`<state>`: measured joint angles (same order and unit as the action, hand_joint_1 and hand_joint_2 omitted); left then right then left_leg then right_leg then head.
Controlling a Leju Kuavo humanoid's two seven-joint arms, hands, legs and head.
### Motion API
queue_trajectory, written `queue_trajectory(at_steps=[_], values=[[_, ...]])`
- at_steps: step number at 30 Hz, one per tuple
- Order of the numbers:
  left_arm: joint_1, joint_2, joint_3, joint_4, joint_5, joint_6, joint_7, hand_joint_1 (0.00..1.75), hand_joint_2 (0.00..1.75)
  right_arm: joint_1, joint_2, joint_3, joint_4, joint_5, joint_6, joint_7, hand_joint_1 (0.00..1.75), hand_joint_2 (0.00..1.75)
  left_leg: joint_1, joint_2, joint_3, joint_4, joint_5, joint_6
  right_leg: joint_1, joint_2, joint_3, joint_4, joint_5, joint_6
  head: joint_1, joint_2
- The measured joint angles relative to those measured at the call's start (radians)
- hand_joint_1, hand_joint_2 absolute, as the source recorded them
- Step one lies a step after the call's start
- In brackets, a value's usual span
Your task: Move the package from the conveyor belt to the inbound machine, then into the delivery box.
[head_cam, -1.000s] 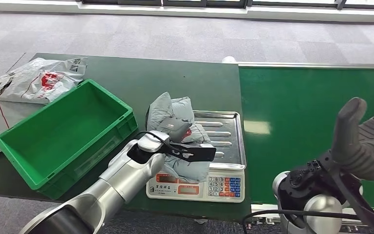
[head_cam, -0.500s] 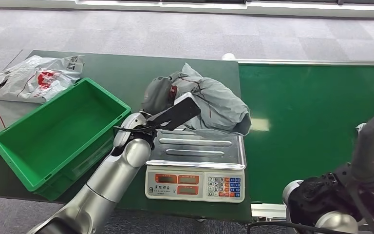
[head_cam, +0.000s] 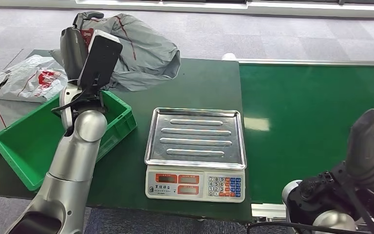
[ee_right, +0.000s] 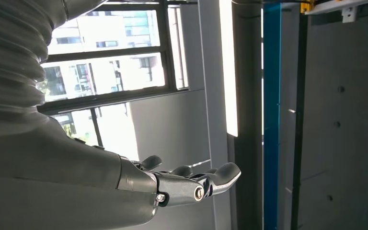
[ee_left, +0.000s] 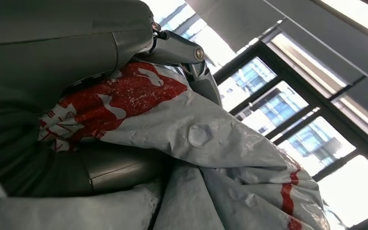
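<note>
Left robot hand [head_cam: 80, 46] grips crinkled grey plastic package [head_cam: 141, 48].

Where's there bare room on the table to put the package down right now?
The green plastic bin is bare inside, below the left hand gripping the grey plastic package. The steel scale tray and most of the green conveyor belt are bare too. The far-left corner is crowded with white printed bags.

The left hand [head_cam: 80, 41] is mostly hidden behind the wrist camera; the right hand [head_cam: 370, 151] is cut off by the frame edge; the scale [head_cam: 195, 185] display is too small to read.
</note>
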<state>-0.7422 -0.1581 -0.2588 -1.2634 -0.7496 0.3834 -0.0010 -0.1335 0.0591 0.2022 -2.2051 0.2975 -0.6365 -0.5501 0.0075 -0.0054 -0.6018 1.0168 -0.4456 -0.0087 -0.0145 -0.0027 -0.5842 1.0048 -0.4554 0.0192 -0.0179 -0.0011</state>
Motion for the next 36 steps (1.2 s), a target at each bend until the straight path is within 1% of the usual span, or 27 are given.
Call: queue_trajectory(at_steps=[2,3,6,8,13,16,21,27,34,36], values=[[-0.013,0.014,0.027,0.023,-0.025,0.008,0.031,0.32,1.75,0.000,0.000,0.000,0.002,0.000,0.010,0.007,0.00,1.75,0.000,0.000,0.000,0.000,0.000,0.000,0.000,0.001,0.000,0.000,0.000,0.000,0.000,0.000],[-0.020,0.022,0.046,0.041,-0.035,0.011,0.036,0.00,1.75,0.000,0.000,0.000,0.004,-0.001,0.014,0.009,0.00,1.75,0.000,0.001,0.000,0.000,0.000,0.000,0.000,0.001,-0.001,0.000,0.000,0.000,0.000,0.000],[-0.030,0.043,0.100,0.099,-0.054,0.009,0.025,0.00,1.75,0.000,0.000,0.000,0.010,-0.004,0.020,0.012,0.00,1.75,0.000,0.001,0.001,0.000,0.000,0.000,0.001,0.001,-0.001,0.000,0.000,0.000,0.000,0.000],[-0.028,0.051,0.122,0.131,-0.070,0.003,0.020,0.00,1.75,0.000,0.000,0.000,0.016,-0.007,0.023,0.012,0.00,1.75,0.001,0.000,0.000,0.000,0.000,-0.001,0.001,0.001,-0.001,0.000,0.000,-0.001,0.000,0.000],[-0.025,0.070,0.145,0.183,-0.131,-0.007,0.061,0.00,1.75,0.013,-0.012,0.000,0.042,-0.019,0.027,0.000,0.00,1.75,0.001,0.000,-0.001,0.000,0.000,-0.001,0.001,0.001,-0.002,0.001,0.000,-0.001,0.000,0.000],[-0.019,0.085,0.165,0.199,-0.144,-0.014,0.080,0.00,1.75,0.037,-0.037,0.000,0.060,-0.052,0.023,-0.020,0.00,1.75,0.001,0.000,-0.002,0.000,0.000,0.000,0.001,0.001,-0.002,0.000,0.000,-0.001,0.000,0.000],[0.008,0.114,0.191,0.202,-0.145,-0.020,0.081,0.00,1.75,0.074,-0.086,0.000,0.091,-0.107,0.010,-0.052,0.00,1.75,0.001,0.000,-0.003,0.000,0.000,0.000,0.001,0.000,-0.003,0.000,0.000,-0.001,0.000,0.000],[0.015,0.132,0.208,0.202,-0.153,-0.027,0.095,0.00,1.75,0.084,-0.116,0.001,0.116,-0.119,0.007,-0.054,0.00,1.75,0.001,0.000,-0.003,0.000,0.000,0.000,0.001,0.001,-0.004,0.000,0.000,-0.001,0.000,0.000],[0.050,0.180,0.245,0.216,-0.175,-0.021,0.140,0.00,1.75,0.109,-0.155,0.011,0.144,-0.136,-0.015,-0.054,0.00,1.75,0.001,0.001,-0.003,0.000,0.000,0.000,0.001,0.001,-0.004,0.000,0.000,-0.001,0.000,0.000],[0.058,0.194,0.255,0.224,-0.199,-0.022,0.167,0.00,1.75,0.115,-0.163,0.013,0.149,-0.139,-0.017,-0.053,0.00,1.75,0.001,0.000,-0.004,0.000,0.000,0.000,0.001,0.001,-0.004,0.000,0.000,-0.001,0.000,0.000]])
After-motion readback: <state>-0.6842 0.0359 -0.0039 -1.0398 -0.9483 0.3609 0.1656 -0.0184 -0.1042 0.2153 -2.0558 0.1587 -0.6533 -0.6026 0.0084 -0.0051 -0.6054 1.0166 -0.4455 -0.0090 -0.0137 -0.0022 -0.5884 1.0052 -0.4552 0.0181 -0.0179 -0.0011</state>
